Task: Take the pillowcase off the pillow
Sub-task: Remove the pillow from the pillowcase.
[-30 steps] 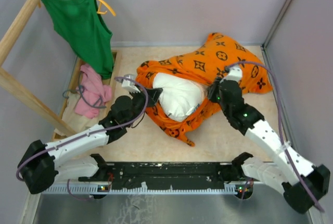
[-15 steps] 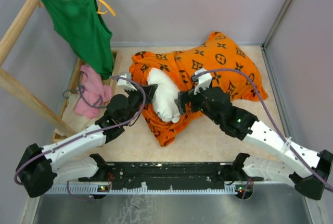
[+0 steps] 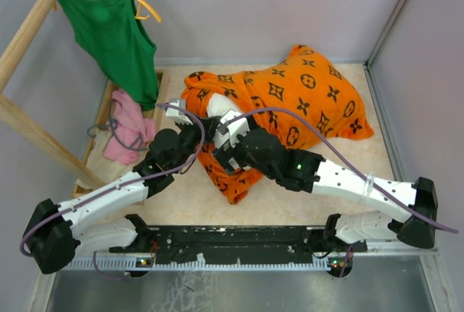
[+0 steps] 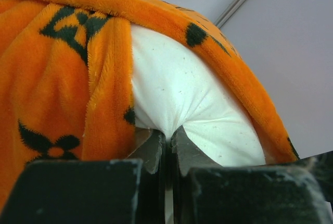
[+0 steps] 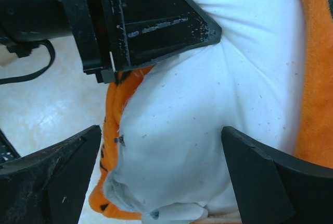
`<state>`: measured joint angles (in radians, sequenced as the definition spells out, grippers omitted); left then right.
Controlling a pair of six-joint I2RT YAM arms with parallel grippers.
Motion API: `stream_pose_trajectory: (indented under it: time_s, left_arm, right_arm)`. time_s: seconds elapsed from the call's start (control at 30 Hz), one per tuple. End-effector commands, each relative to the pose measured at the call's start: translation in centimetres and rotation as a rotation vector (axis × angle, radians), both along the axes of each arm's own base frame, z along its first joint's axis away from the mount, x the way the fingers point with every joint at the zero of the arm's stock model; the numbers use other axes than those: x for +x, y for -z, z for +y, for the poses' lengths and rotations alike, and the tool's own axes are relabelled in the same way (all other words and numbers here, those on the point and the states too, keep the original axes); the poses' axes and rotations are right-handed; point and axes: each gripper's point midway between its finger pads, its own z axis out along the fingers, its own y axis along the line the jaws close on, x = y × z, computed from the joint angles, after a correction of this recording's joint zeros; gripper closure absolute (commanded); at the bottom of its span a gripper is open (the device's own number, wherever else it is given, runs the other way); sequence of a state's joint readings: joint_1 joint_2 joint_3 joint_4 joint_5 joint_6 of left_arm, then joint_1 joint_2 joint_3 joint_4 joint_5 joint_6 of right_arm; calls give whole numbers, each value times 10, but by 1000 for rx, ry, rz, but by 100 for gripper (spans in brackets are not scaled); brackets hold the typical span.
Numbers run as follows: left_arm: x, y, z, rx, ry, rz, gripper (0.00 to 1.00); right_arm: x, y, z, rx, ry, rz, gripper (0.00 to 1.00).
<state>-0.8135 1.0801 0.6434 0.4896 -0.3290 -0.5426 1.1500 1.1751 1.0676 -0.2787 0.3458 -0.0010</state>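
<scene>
The orange pillowcase [image 3: 297, 98] with black motifs lies across the middle of the table, bunched at its left end, where the white pillow [image 3: 217, 107] bulges out of the opening. My left gripper [image 3: 209, 128] is shut on a pinch of the pillow's white fabric [image 4: 187, 94], jaws [image 4: 167, 136] pressed together, with the pillowcase [image 4: 57, 78] folded around it. My right gripper [image 3: 223, 142] hovers over the same bare end, wide open, fingers [image 5: 57, 166] standing either side of the pillow [image 5: 208, 109]. The left gripper [image 5: 156, 26] shows at the top of the right wrist view.
A green tank top [image 3: 112, 36] hangs on a yellow hanger from a wooden rack [image 3: 25, 33] at the far left. A pink cloth [image 3: 129, 127] lies below it. Grey walls close in the back and both sides.
My right arm let go of the pillowcase's right part, swung left across it and opened wide over the bare pillow end. The bundle shifted left. The left grip held.
</scene>
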Motion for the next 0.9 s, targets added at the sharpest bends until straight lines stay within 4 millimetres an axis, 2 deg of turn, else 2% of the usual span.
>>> stream_pose_trajectory:
  time_s: [0.0, 0.1, 0.23, 0.37, 0.47, 0.7, 0.87]
  left_arm:
    - [-5, -76, 1, -149, 16, -159, 100]
    - [-6, -76, 2, -146, 16, -155, 100]
    - [-6, -78, 5, -136, 5, -156, 100]
    - [-7, -78, 7, -141, 5, -151, 100]
    - [-9, -81, 9, -140, 2, -156, 100]
    - [-11, -86, 16, -140, -14, -157, 100]
    - [-15, -88, 20, -142, -13, -156, 100]
  right_arm:
    - [14, 4, -9, -89, 76, -77, 1]
    - [18, 14, -18, -156, 122, -103, 1]
    - [8, 24, -19, -234, 122, -171, 1]
    - [5, 49, -19, -333, 141, -196, 1]
    - [10, 61, -24, -377, 182, -231, 1]
    - [32, 69, -53, -496, 446, -309, 1]
    - [41, 79, -74, -490, 558, -237, 3]
